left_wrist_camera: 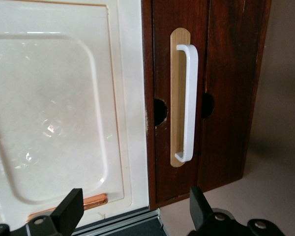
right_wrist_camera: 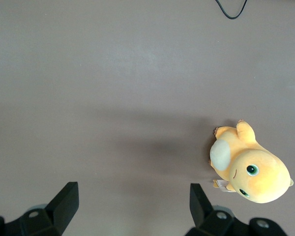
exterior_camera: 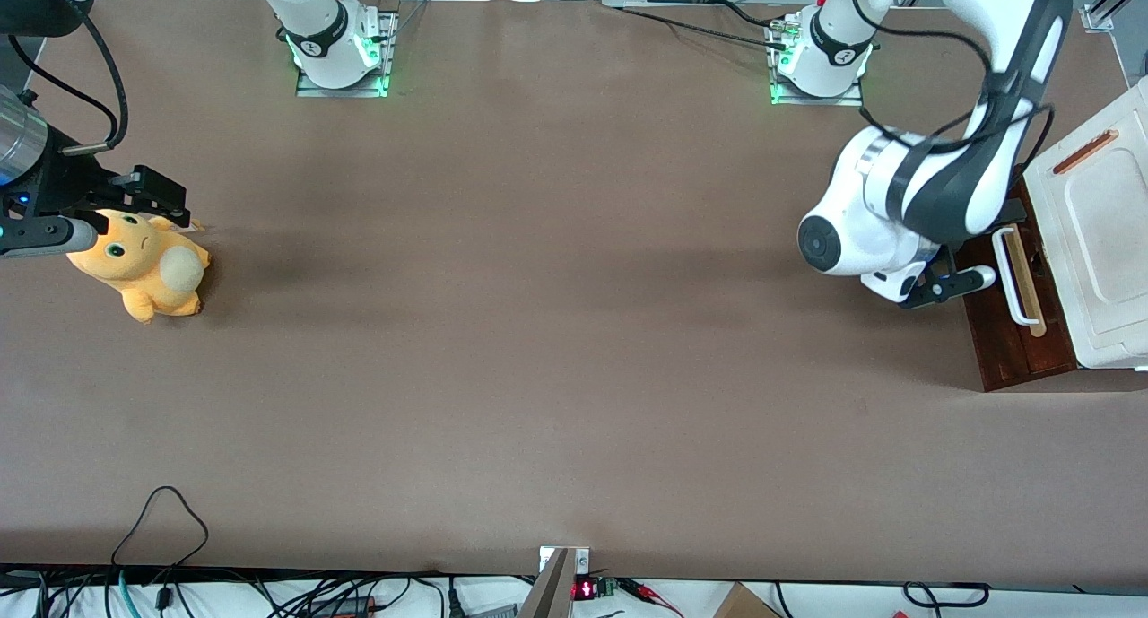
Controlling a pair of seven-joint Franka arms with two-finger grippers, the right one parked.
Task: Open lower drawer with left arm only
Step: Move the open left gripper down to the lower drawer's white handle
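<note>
- At the working arm's end of the brown table [exterior_camera: 556, 331], the left arm [exterior_camera: 951, 178] bends down over the cabinet, its white elbow hanging above the tabletop just beside the drawer fronts.
- The gripper [exterior_camera: 955, 282] sits low at the arm's tip, close beside the dark reddish-brown fronts and near the end of the white bar handle [exterior_camera: 1012, 277] that lies farther from the front camera, with no visible contact.
- In the wrist view the two black fingers [left_wrist_camera: 69, 211] stand spread wide apart, released, with nothing between them.
- The lower drawer [left_wrist_camera: 231, 93] shows as a dark wooden front; whether it is pulled out at all cannot be told.
- The white handle [left_wrist_camera: 189, 103] runs along a pale wood strip [left_wrist_camera: 176, 98] on the dark wood beside the white cabinet top [left_wrist_camera: 54, 108]; which front it belongs to cannot be told.
- A dark round hole [left_wrist_camera: 160, 111] shows in the wood on each side of the handle.
- An orange-brown strip [exterior_camera: 1085, 152] lies on the cabinet top [exterior_camera: 1108, 232].
- Toward the parked arm's end of the table, an orange plush toy [exterior_camera: 143, 264] lies on the surface, well apart from the cabinet.
</note>
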